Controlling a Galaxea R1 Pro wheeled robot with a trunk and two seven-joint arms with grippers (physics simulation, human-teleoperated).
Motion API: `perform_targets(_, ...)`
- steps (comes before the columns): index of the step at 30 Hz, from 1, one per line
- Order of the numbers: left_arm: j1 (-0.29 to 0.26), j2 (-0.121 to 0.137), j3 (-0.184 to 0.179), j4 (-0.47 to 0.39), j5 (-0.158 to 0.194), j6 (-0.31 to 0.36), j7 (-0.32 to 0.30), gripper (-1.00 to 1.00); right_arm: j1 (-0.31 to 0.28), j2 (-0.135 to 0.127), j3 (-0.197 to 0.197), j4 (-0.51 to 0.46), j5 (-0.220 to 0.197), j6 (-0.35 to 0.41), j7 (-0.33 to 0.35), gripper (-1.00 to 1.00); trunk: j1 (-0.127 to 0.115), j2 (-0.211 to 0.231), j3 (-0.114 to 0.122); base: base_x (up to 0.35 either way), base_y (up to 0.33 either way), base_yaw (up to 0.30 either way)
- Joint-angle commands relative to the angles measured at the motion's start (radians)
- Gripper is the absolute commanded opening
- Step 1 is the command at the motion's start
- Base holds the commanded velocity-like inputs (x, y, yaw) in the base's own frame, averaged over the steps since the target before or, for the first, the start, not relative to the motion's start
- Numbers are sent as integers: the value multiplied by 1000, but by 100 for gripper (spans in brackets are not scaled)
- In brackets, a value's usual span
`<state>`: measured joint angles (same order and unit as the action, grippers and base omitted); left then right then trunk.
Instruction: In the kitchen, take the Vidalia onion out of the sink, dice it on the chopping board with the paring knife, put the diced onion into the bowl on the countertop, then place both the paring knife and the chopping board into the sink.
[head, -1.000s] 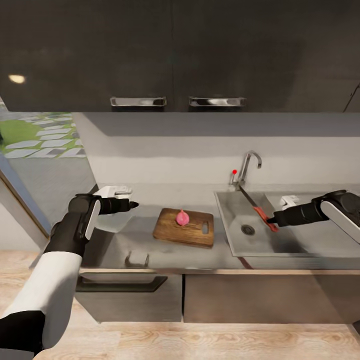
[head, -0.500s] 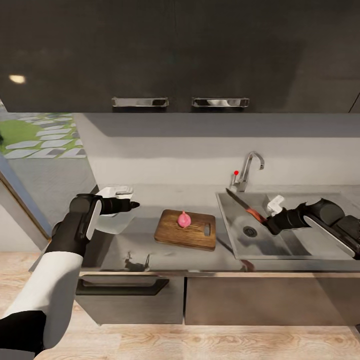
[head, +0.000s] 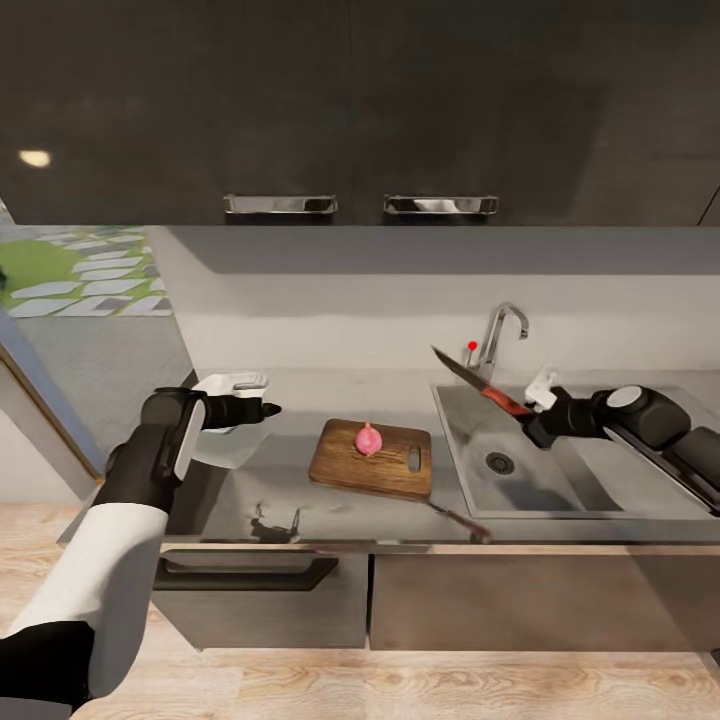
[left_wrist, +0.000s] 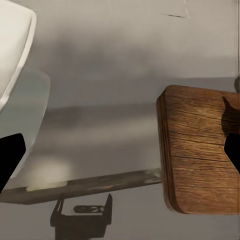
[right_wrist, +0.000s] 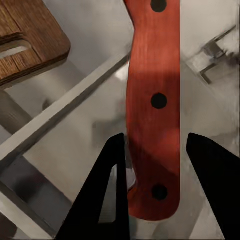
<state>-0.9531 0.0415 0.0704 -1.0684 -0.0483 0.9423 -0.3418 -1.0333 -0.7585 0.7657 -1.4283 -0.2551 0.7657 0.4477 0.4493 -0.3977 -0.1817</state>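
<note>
over the sink (head: 560, 490), the right gripper (head: 528, 412) now holds the paring knife (head: 478, 385) up in the air, its fingers pinching the reddish-brown handle while the dark blade points up and away toward the tap (head: 500, 335). a second ago the same knife lay low in the basin with the gripper just reaching it; since then the arm has lifted and swung it clear of the steel. in the right wrist view the handle (right_wrist: 155, 110) runs between the two black fingers (right_wrist: 107, 200), which close on its lower end. that means the grasp is made, and the next job is likely carrying the blade across to the board.

the vidalia onion (head: 369, 438) sits whole on the chopping board (head: 372, 458), near the middle and beside the slot handle, so nothing is cut yet. the left gripper (head: 262, 409) hangs over the countertop (head: 300, 500) well to the left of the board, just in front of the white bowl (head: 228, 420); its fingers are spread wide open and carry nothing.

the worktop is glossy grey and throws back dim reflections of arm and knife along its front edge. dark cabinets with chrome handles (head: 280, 204) hang above a pale wall, dark drawer fronts sit below, the floor is light wood, and a window at the left shows grass and paving stones.
</note>
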Motion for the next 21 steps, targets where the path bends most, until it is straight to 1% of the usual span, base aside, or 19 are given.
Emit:
perform_targets(1, -1, -1, 1, -1, -5, 4, -6, 100, -2, -1, 2, -13, 23, -5, 0, -100, 1, -2, -2, 0, 0, 0)
perform_targets(3, -1, -2, 2, -1, -5, 4, -6, 100, -2, -1, 2, -22, 46, -23, 0, -100, 1, -2, -2, 0, 0, 0)
perform_targets(5, -1, -3, 2, -1, -5, 4, -6, 100, -2, -1, 5, -32, 87, -85, 1, -100, 1, -2, -2, 0, 0, 0)
perform_targets(7, -1, -4, 2, -1, -5, 4, -6, 100, -2, -1, 8, -35, 107, -123, 0, -100, 1, -2, -2, 0, 0, 0)
perform_targets(9, -1, -4, 2, -1, -6, 4, -6, 100, -2, -1, 11, -39, 157, -198, 1, -100, 1, -2, -2, 0, 0, 0)
perform_targets(10, -1, -4, 1, -1, -6, 4, -6, 100, -2, -1, 12, -39, 171, -214, 0, -100, 1, -2, -2, 0, 0, 0)
perform_targets(11, -1, -4, 1, -1, -5, 4, -6, 100, -2, -1, 12, -40, 207, -242, 0, -100, 1, -2, -2, 0, 0, 0)
perform_targets(12, -1, -5, 2, -1, -5, 4, -6, 100, -2, -1, 13, -40, 227, -254, 0, -100, 1, -2, -2, 0, 0, 0)
perform_targets(13, -1, -5, 2, -1, -5, 5, -6, 100, -2, -1, 13, -41, 314, -294, -1, -100, 1, -2, -2, 0, 0, 0)
perform_targets(14, -1, -5, 1, -1, -5, 5, -6, 100, -2, -1, 14, -41, 355, -313, -5, -100, 1, -2, -2, 0, 0, 0)
perform_targets(15, -1, -7, 1, -1, -5, 5, -7, 100, -2, 0, 18, -41, 394, -331, -16, -100, 1, -2, -2, 0, 0, 0)
perform_targets(16, -1, -9, 1, -1, -5, 6, -8, 100, -2, 0, 38, -41, 465, -380, -91, -100, 1, -2, -2, 0, 0, 0)
perform_targets(19, -1, -9, 1, -1, -5, 6, -8, 100, -2, 1, 68, -41, 488, -412, -162, -100, 1, -2, -2, 0, 0, 0)
perform_targets(20, -1, -9, 0, -1, -5, 6, -8, 100, -2, 1, 90, -41, 502, -427, -196, -100, 1, -2, -2, 0, 0, 0)
perform_targets(21, -1, -9, 0, -1, -5, 6, -8, 100, -2, 1, 102, -41, 510, -434, -212, -100, 1, -2, -2, 0, 0, 0)
